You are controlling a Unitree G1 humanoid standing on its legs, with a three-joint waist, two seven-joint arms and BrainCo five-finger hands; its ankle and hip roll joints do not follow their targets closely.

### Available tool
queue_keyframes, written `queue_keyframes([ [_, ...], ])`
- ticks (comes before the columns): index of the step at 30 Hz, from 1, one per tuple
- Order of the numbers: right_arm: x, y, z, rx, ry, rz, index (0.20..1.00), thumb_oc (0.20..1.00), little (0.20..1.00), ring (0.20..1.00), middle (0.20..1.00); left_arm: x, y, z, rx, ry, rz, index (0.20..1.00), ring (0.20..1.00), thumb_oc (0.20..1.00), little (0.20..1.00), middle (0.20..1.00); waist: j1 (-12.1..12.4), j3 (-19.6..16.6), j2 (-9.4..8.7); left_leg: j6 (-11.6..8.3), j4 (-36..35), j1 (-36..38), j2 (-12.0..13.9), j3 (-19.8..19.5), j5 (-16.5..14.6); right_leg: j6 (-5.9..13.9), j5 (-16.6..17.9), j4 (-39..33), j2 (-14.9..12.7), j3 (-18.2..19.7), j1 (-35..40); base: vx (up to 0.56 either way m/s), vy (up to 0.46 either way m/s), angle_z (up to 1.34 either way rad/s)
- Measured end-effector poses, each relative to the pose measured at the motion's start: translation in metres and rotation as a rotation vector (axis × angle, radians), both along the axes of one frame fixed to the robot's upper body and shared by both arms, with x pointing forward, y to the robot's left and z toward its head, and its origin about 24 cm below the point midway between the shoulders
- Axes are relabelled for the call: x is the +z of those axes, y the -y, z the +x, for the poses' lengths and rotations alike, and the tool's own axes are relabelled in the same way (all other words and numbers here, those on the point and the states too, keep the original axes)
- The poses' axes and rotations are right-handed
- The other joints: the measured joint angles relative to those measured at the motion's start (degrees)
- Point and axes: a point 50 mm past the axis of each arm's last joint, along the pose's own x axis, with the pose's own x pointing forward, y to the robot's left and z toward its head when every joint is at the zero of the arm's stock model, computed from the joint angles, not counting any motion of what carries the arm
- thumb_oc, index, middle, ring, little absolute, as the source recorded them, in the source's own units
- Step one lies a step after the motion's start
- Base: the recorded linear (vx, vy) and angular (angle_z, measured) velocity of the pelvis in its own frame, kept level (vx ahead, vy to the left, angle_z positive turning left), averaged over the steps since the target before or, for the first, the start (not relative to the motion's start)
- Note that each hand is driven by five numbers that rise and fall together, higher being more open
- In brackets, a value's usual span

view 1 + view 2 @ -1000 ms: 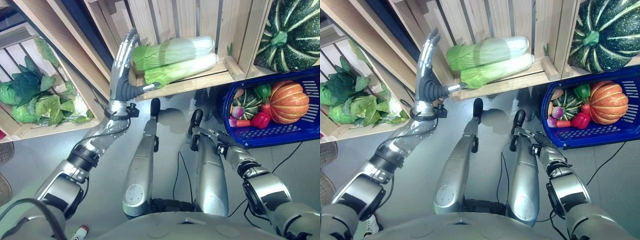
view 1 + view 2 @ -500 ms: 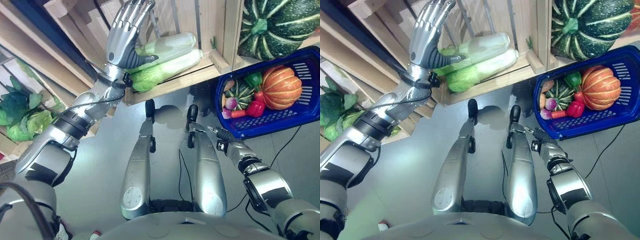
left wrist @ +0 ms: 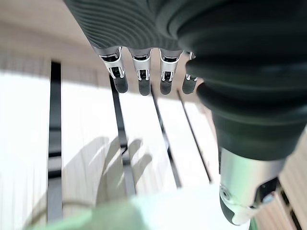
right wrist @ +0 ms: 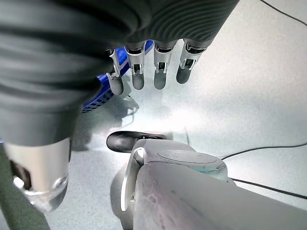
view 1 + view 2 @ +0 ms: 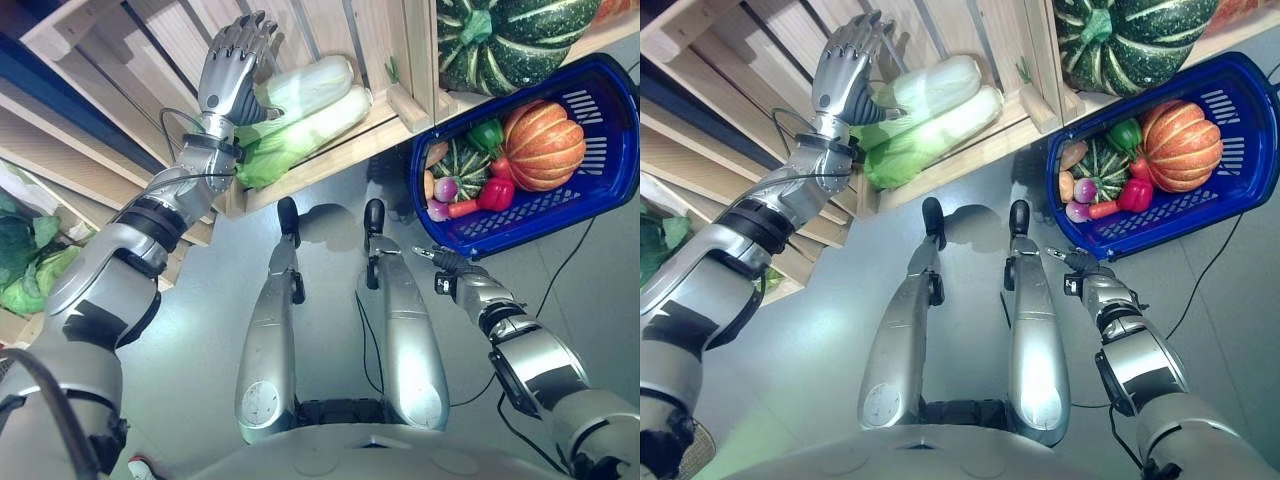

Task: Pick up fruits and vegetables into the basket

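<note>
Two long pale-green napa cabbages (image 5: 305, 110) lie side by side in a wooden crate (image 5: 335, 158). My left hand (image 5: 232, 78) is raised over their leafy ends, fingers straight and open; in the left wrist view the fingers (image 3: 141, 76) hover before the crate's slats with a cabbage (image 3: 144, 211) below them. The blue basket (image 5: 545, 222) stands on the floor to the right, holding an orange pumpkin (image 5: 543, 143), a small striped squash (image 5: 462, 165), a red pepper (image 5: 495, 195) and a green pepper (image 5: 485, 135). My right hand (image 5: 440, 262) hangs low near the basket's left corner, open and empty.
A big dark-green striped squash (image 5: 500, 30) sits in the neighbouring crate just above the basket. Leafy greens (image 5: 25, 270) lie in another crate at the far left. Wooden crate walls (image 5: 110, 120) slope between them. Grey floor lies below the crates.
The camera has swung, shifting the whole scene. My left hand has moved from the crate's left edge down and over the cabbages' leafy ends. The right hand has stayed low.
</note>
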Motion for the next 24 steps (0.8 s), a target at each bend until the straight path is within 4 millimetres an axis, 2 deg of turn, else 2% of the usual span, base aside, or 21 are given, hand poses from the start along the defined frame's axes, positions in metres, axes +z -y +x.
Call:
queue_keyframes([
  [14,0.004,-0.001,0.004,0.003,0.011,-0.004,1.0,1.0,1.0,1.0,1.0,-0.029,-0.01,0.009,0.072,-0.19,-0.04,1.0,1.0,1.0,1.0,1.0,-0.46,-0.02,-0.16,-0.07,0.57,-0.04,0.17,0.02,-0.35,-0.07,0.04,0.14,0.27,0.35,0.02,0.0,0.0,0.0],
  [19,0.004,-0.002,0.004,0.003,0.012,-0.005,1.0,1.0,1.0,1.0,1.0,-0.036,-0.011,0.01,0.08,-0.222,-0.051,1.0,1.0,1.0,1.0,1.0,-0.49,-0.08,-0.54,-0.07,0.62,-0.05,0.2,0.02,-0.36,-0.04,0.02,0.14,0.31,0.36,0.02,0.0,0.0,0.0],
  [24,0.005,-0.003,0.006,0.007,0.015,-0.005,1.0,1.0,1.0,1.0,1.0,-0.043,-0.023,0.01,0.133,-0.244,-0.064,1.0,1.0,1.0,1.0,1.0,-0.54,0.0,-1.69,-0.15,0.64,-0.08,0.32,0.1,-0.43,-0.07,0.04,0.0,0.5,0.54,-0.01,0.0,0.0,0.0],
])
